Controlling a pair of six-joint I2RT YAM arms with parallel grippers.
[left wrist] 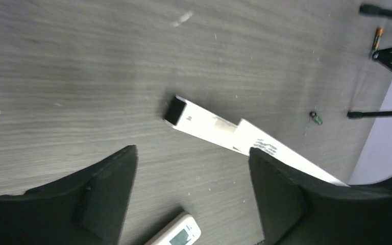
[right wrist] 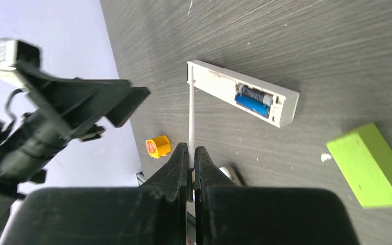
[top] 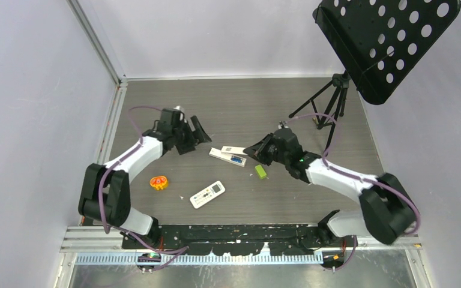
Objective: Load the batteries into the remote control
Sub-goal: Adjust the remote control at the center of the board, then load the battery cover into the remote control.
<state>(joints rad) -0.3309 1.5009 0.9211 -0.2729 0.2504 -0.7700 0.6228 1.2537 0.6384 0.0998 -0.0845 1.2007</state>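
Note:
A white remote (top: 227,157) lies on its face mid-table with its battery bay open. In the right wrist view the remote (right wrist: 219,81) holds a blue battery (right wrist: 252,105) and a dark one (right wrist: 252,94) side by side. My right gripper (right wrist: 191,153) is shut on a thin white cover plate (right wrist: 191,112), seen edge-on, with its far end above the remote. The right gripper (top: 251,150) sits just right of the remote. My left gripper (top: 198,133) is open and empty, left of the remote (left wrist: 199,122). A loose dark battery with an orange end (left wrist: 377,34) lies by the tripod.
A second white remote with a screen (top: 207,194) lies nearer the front. A bright green block (top: 260,171) sits right of the open remote, and an orange-yellow object (top: 159,182) front left. A tripod (top: 327,108) with a black perforated stand (top: 390,42) is at the back right.

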